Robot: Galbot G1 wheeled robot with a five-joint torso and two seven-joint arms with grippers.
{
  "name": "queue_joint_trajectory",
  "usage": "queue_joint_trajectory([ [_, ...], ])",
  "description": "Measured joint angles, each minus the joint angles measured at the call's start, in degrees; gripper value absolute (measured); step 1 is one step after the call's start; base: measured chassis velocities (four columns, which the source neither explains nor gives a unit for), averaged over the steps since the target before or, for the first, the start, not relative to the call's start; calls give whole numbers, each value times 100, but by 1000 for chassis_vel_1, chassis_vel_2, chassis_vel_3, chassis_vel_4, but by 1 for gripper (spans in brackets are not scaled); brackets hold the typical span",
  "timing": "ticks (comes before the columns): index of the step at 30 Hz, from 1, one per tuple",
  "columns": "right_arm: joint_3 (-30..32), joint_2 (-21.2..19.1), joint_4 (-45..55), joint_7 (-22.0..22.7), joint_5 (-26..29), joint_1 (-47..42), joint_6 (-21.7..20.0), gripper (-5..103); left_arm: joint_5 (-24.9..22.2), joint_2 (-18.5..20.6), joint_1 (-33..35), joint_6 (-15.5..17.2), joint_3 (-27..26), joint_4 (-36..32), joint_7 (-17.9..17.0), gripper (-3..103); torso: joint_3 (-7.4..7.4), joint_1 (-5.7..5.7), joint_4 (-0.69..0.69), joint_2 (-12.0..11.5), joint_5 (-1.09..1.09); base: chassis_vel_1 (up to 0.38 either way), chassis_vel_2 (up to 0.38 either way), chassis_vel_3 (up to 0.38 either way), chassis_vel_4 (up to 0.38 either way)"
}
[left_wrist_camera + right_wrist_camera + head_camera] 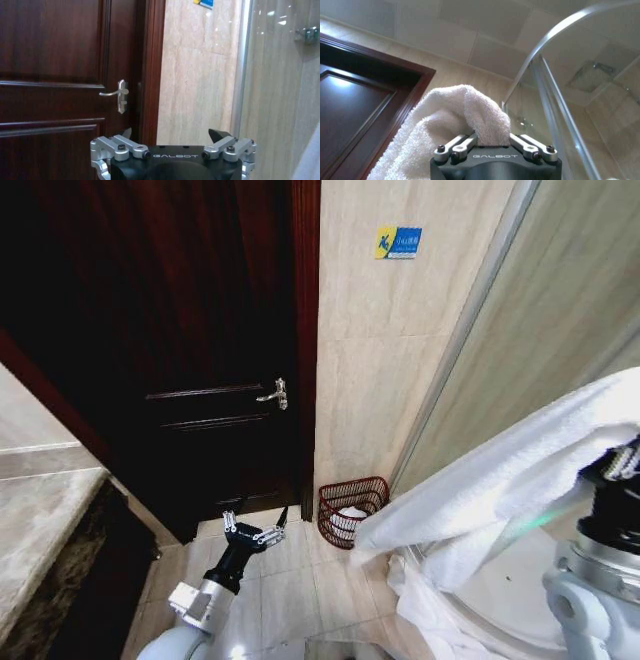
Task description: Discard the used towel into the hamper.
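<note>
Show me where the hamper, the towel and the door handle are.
hamper (345, 502): head view, on its woven front wall.
towel (465, 112): right wrist view, on the fold above the jaws.
door handle (120, 93): left wrist view, on its backplate.

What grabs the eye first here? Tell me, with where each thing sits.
The white towel stands out most, draped across the right of the head view and pinched in the right gripper, which points up toward the ceiling. Next comes the dark wooden door with its silver handle, straight ahead. The reddish hamper stands on the floor against the tiled wall, and the left gripper hangs open, low before the door.
</note>
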Motion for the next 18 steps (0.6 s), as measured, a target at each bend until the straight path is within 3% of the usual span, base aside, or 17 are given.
queue_joint_trajectory([
  [6, 0, -7, -7, -9, 2, 1, 1, 9, 0, 0, 0, 0, 0, 0, 0, 100, -2, -3, 0, 3, -3, 82, -94, -81, 94],
  [18, 90, -21, -6, -32, 71, -9, 15, 9, 0, 0, 0, 0, 0, 0, 0, 100, 1, 5, 2, -2, -2, -12, 40, 48, -16],
])
